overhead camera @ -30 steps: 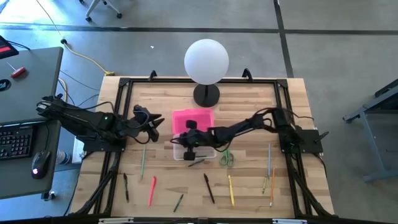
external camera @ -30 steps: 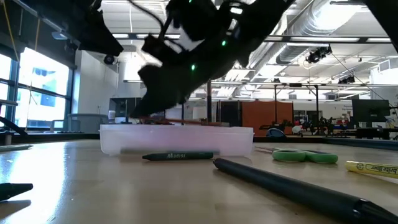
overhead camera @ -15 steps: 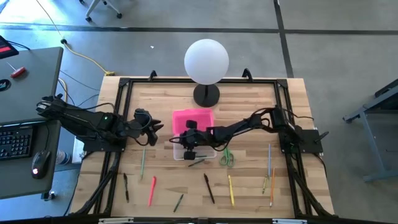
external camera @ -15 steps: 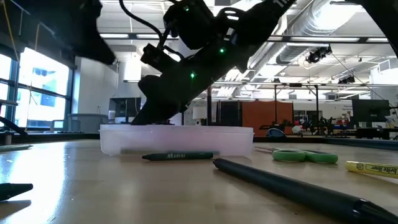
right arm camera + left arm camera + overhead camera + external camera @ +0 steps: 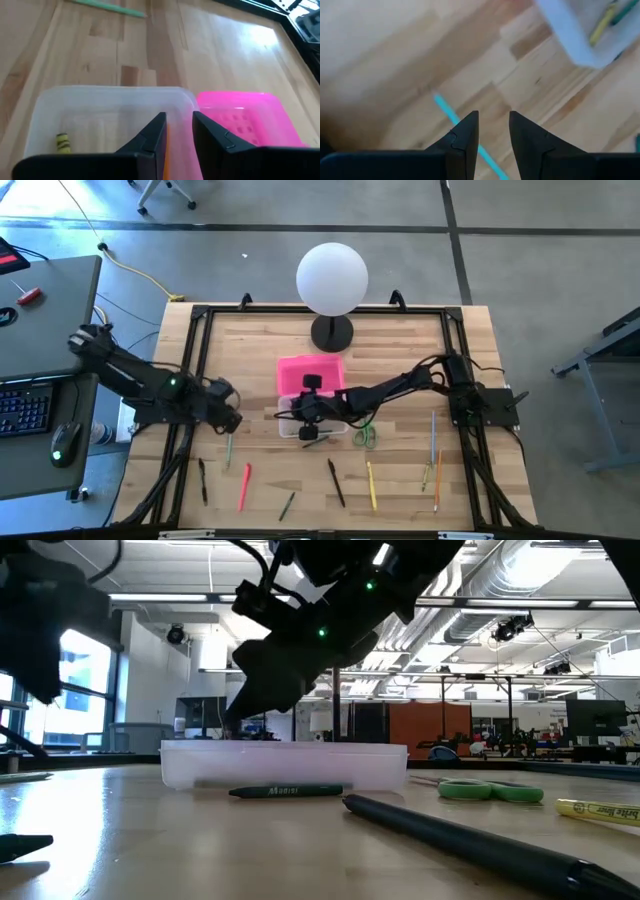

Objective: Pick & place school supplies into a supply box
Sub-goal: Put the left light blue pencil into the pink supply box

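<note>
Clear-walled and lidless for loading: hovered over supply box (image 5: 110,95) with right tool (image 5: 179,122) parted, seemingly empty; poised left tool (image 5: 493,125), spread, above green pencil (image 5: 445,107) for pickup.

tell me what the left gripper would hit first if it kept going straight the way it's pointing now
Most likely the green pencil on the table: the left gripper points down at it with open jaws either side. The clear supply box lies farther off to one side. Height above the wood is unclear.

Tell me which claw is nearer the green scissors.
Right. The right claw hangs over the clear box, just beside the green scissors. The left claw is past the box's far side, above a green pencil.
</note>
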You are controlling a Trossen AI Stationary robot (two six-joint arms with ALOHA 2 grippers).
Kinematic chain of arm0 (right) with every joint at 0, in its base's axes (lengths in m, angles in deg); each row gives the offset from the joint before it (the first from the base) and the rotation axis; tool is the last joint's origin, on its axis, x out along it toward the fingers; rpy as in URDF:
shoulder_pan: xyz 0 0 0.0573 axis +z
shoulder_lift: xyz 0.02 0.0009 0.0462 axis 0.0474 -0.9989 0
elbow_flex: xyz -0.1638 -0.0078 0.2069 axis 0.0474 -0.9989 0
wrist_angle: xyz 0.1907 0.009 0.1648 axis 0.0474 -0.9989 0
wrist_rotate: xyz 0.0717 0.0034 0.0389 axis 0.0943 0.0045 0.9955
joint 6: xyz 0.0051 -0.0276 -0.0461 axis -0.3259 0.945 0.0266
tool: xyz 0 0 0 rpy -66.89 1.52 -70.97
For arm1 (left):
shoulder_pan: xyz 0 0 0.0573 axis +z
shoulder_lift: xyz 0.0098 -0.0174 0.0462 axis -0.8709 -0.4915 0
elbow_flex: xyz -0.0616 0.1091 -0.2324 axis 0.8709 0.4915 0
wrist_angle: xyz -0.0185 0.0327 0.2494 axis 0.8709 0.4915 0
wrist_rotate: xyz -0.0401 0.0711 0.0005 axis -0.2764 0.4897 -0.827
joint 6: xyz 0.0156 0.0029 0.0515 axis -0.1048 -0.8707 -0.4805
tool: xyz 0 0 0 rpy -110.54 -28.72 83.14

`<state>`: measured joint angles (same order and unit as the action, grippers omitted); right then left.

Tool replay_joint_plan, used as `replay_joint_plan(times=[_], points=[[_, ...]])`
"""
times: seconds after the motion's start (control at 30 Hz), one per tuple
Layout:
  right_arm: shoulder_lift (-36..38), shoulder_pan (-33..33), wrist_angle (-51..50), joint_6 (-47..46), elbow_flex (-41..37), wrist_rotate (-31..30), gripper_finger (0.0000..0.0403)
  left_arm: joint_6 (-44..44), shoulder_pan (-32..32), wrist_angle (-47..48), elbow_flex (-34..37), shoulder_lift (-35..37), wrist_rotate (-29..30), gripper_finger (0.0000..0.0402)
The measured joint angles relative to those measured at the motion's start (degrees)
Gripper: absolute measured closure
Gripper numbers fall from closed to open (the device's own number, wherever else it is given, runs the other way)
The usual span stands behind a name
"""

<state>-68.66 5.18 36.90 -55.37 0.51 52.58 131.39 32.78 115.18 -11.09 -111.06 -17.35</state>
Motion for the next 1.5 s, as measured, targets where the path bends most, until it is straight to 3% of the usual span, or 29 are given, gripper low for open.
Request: replay_joint_plan(times=[0.3, 0.6, 1.03, 1.13, 1.23, 1.37, 1.5], points=[[0.07, 0.02, -0.65, 0.12, -0.02, -0.07, 0.0330, 20.47, -10.60, -0.12, 0.17, -13.40, 1.25, 0.0263], [0.07, 0.04, -0.36, -1.33, -0.02, 0.61, 0.0330, 26.86, -10.85, -1.99, 0.22, -24.45, 6.29, 0.0263], [0.07, 0.02, 0.37, -1.35, -0.02, 0.60, 0.0330, 34.07, -10.86, -3.02, 0.17, -33.04, 8.78, 0.0265], [0.07, 0.02, 0.39, -1.35, -0.02, 0.60, 0.0330, 34.46, -10.92, -3.67, 0.00, -34.44, 9.98, 0.0285], [0.07, 0.02, 0.54, -1.35, -0.02, 0.64, 0.0330, 34.63, -10.92, -3.87, -0.02, -35.01, 10.88, 0.0334], [0.07, 0.01, 0.99, -1.35, -0.04, 0.62, 0.0330, 37.59, -10.76, -3.11, 0.39, -35.25, 18.10, 0.0389], [0.07, 0.02, 1.62, -1.35, -0.04, 0.61, 0.0330, 41.38, -9.16, -3.23, 0.31, -35.21, 28.03, 0.0362]])
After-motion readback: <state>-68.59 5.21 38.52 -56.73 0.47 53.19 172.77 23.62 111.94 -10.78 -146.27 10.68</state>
